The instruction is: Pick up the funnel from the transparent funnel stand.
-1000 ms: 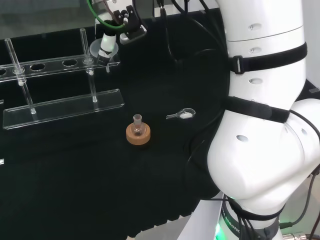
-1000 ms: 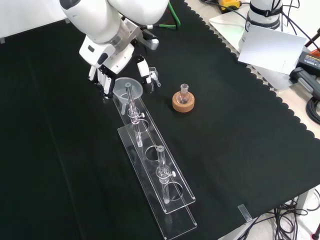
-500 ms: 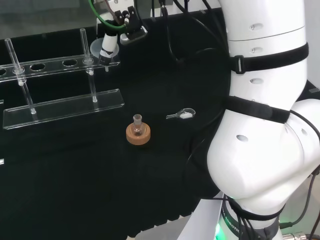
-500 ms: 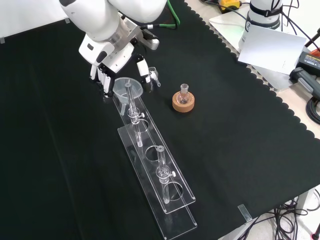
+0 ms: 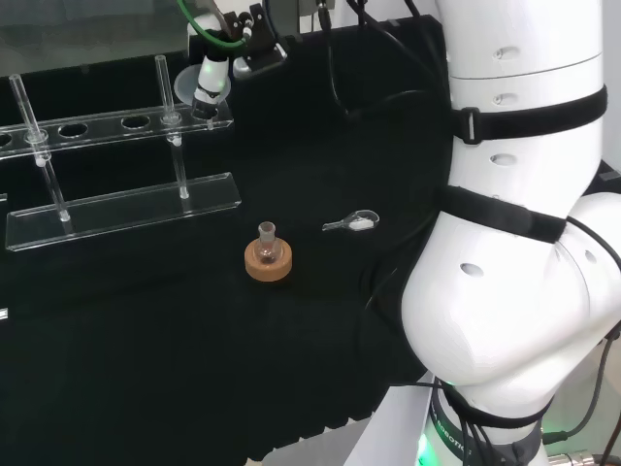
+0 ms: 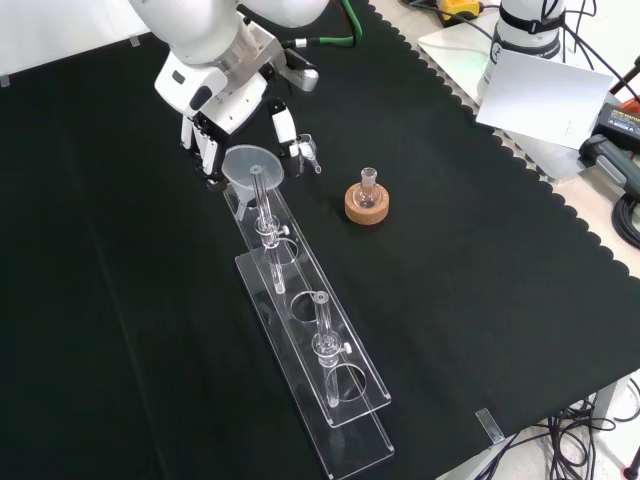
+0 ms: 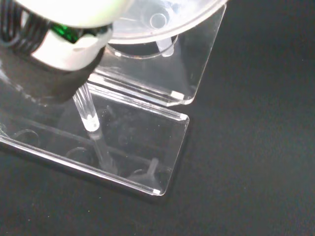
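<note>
Clearly the hand (image 6: 218, 105) pinches the funnel (image 6: 252, 163) by its rim, stem still in the stand (image 6: 330, 390) at the far end.

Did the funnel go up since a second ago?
Yes. In the front view the funnel, held by the hand, sits higher above the stand's end hole than before.

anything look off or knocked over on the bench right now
Nothing stands out. The funnel stand sits upright with its posts vertical, the small flask is upright in its cork ring, and the funnel is held level in the robot hand. No spills or breakage visible.
</note>
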You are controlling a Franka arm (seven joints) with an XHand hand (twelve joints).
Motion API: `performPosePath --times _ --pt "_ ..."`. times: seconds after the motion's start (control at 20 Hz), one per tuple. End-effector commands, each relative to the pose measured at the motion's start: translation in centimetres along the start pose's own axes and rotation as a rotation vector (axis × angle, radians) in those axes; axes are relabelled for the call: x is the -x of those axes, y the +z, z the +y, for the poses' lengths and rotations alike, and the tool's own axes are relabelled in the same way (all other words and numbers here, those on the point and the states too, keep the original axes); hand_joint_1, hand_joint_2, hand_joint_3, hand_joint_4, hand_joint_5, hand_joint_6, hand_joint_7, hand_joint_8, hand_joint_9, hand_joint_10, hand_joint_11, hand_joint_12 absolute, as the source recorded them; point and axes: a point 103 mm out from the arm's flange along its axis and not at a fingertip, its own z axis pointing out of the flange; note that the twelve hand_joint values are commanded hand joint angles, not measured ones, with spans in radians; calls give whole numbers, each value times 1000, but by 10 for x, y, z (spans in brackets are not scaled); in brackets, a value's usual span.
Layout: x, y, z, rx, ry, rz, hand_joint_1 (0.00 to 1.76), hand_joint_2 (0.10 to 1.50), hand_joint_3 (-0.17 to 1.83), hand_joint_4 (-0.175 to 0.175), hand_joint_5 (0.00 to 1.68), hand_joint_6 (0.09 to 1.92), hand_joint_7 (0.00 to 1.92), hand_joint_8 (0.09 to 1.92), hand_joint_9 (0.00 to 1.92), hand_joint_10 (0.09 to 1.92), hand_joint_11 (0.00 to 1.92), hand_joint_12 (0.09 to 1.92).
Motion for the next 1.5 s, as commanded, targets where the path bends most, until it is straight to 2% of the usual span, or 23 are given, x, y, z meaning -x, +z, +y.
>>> performPosePath --times 0.05,0.95,1.5 --pt "3 -8 -6 8 0 15 993 527 700 -62 759 530 1100 448 1166 228 814 1073" --pt "4 -50 -42 63 -15 48 1012 516 733 -68 777 606 1129 453 1209 189 879 1032" --pt "-1 -61 -52 95 -23 31 1012 513 742 -69 776 619 1130 454 1218 176 886 1028"
